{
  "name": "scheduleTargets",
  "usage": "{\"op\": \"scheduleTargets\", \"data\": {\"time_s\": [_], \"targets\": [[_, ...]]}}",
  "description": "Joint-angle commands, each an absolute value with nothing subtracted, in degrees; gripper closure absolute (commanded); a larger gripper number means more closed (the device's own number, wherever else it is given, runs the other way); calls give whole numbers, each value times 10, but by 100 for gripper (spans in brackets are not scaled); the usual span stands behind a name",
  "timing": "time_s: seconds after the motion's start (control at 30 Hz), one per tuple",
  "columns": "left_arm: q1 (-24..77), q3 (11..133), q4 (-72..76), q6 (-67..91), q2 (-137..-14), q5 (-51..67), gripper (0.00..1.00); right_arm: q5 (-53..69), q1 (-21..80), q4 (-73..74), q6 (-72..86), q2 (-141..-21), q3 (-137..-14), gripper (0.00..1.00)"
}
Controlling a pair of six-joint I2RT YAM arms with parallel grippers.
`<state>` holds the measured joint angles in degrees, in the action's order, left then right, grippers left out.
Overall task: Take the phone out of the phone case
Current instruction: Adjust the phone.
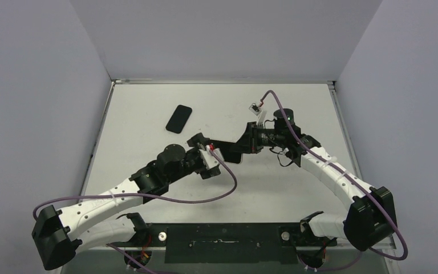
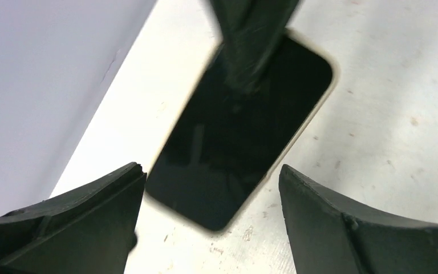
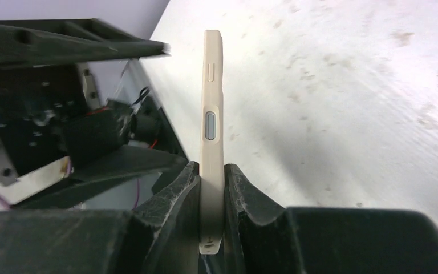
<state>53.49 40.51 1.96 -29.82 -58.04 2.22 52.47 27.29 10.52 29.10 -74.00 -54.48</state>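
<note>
Right gripper (image 3: 211,178) is clamped tight on one end of the beige phone case (image 3: 211,108), the phone (image 2: 245,137) inside it, mid-table (image 1: 148,114); left gripper (image 2: 211,171) gapes wide, empty, around the free end

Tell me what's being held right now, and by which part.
The right pincer clamps the beige-edged phone at one end, a finger on each face. The left pincer is open near its other end, gripping nothing.

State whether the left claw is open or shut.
Open. The left claw has its fingers wide apart, either side of the phone.
</note>
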Motion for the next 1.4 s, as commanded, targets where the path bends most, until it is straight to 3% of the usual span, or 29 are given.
{"op": "scheduleTargets", "data": {"time_s": [0.0, 0.4, 0.57, 1.0, 1.37], "targets": [[518, 396, 101, -161, -547, -92, 14, 435, 237, -19, 350, -698, -507, 100], [507, 385, 154, 63, -581, -109, 11, 365, 228, -130, 424, -656, -430, 100], [502, 383, 172, 167, -596, -108, 3, 349, 229, -170, 450, -646, -411, 100], [478, 336, 217, 461, -588, -152, 3, 308, 228, -226, 487, -615, -370, 100], [441, 334, 253, 615, -602, -94, 3, 303, 231, -282, 522, -606, -347, 100]]}}
